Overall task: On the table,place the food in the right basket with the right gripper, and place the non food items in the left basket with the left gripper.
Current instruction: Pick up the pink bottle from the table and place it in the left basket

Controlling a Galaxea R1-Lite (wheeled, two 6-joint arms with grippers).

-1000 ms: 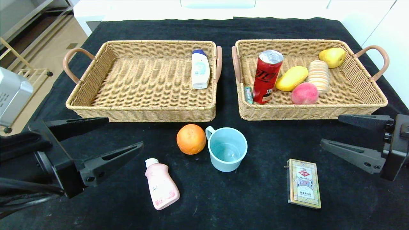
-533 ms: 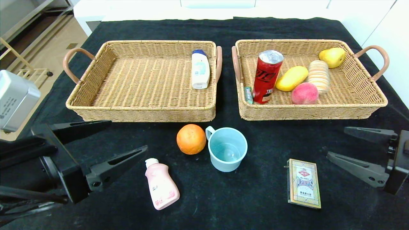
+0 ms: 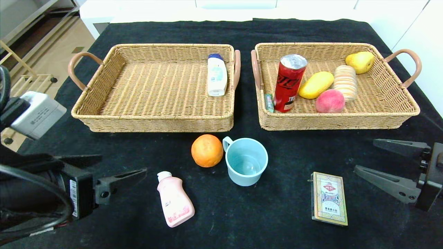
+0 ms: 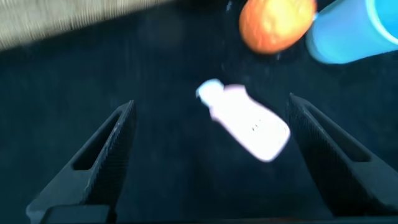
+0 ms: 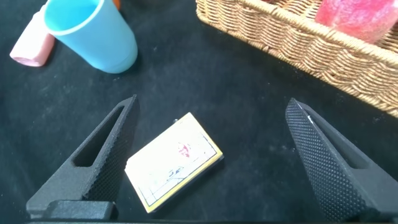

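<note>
Head view: one white bottle (image 3: 217,74) lies in the left basket (image 3: 104,120); can, fruit and bread fill the right basket (image 3: 380,119). Orange (image 3: 207,150), cup (image 3: 246,161), pink bottle (image 3: 174,199) and card box (image 3: 329,197) remain on the tabletop.

Left wrist view: the left claw (image 4: 211,155), spread, has dropped toward the pink bottle.

Right wrist view: the right claw (image 5: 214,158), spread, hangs over the card box, pulled back from the basket.

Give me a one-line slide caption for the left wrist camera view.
Open left gripper poised over the pink bottle lying on the black cloth, orange and blue cup beyond.
</note>
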